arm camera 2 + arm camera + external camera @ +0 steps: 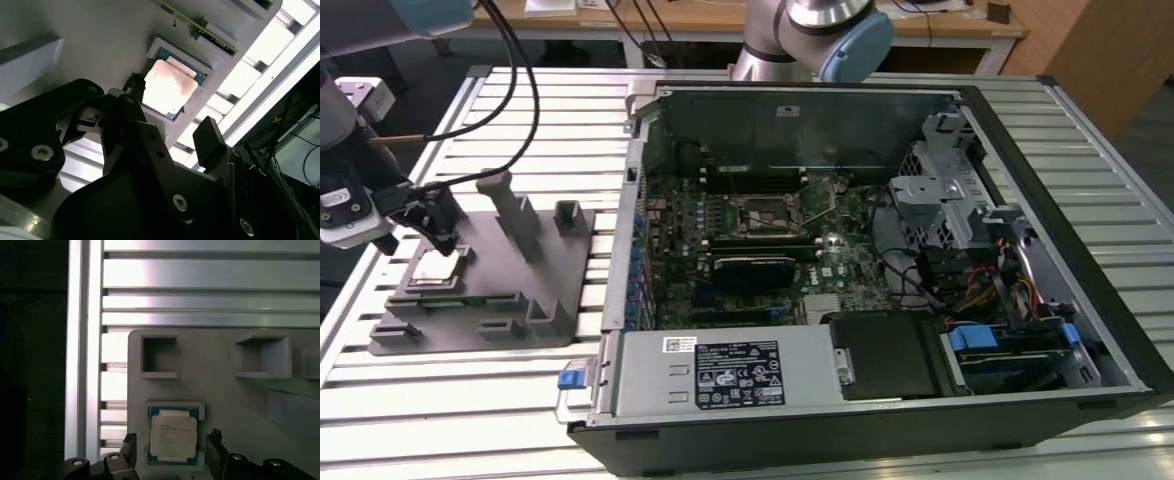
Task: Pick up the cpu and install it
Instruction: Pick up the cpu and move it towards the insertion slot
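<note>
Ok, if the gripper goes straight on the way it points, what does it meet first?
Likely the cpu in the grey tray; the gripper's open fingers straddle it, so they might touch the tray first.

Inventory for your counter (454,410), a slatted metal surface:
- One grey plastic tray (507,275) with upright blocks, at the exterior view's left.
- One open computer case (787,115), just beside the tray, toward the exterior view's right.
- Inside the case you have a green motherboard (841,255), a silver power supply (720,372) with a label, a metal drive cage (934,190) and bundled cables (974,290).
- One wooden desk (720,20), behind the counter.
</note>
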You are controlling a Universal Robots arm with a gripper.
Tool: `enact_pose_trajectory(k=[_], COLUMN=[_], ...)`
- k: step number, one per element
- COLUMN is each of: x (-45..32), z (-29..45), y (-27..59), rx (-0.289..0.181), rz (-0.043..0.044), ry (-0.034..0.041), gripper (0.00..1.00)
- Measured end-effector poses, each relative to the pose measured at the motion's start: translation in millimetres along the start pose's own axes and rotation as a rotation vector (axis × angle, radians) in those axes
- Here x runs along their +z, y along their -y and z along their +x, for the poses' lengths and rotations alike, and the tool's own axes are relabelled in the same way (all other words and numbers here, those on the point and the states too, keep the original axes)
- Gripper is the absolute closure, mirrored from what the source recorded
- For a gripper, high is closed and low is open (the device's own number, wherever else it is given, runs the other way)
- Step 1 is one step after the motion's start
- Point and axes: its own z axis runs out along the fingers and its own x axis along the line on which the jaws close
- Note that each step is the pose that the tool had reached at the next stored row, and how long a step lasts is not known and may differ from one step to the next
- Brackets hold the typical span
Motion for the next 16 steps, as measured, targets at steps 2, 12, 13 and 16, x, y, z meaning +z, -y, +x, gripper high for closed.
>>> enact_pose_trajectory(k=[2, 12, 13, 16], x=[1.3, 13.6, 14.9, 19.7], z=[0.0, -0.1, -0.1, -0.1], y=[0.0, 0.4, 0.4, 0.6], rx=[0.0, 0.007, 0.008, 0.013], rz=[0.0029, 0.0068, 0.0068, 0.0068], ry=[0.0028, 0.0032, 0.0032, 0.0033], gripper=[0.34, 0.34, 0.33, 0.27])
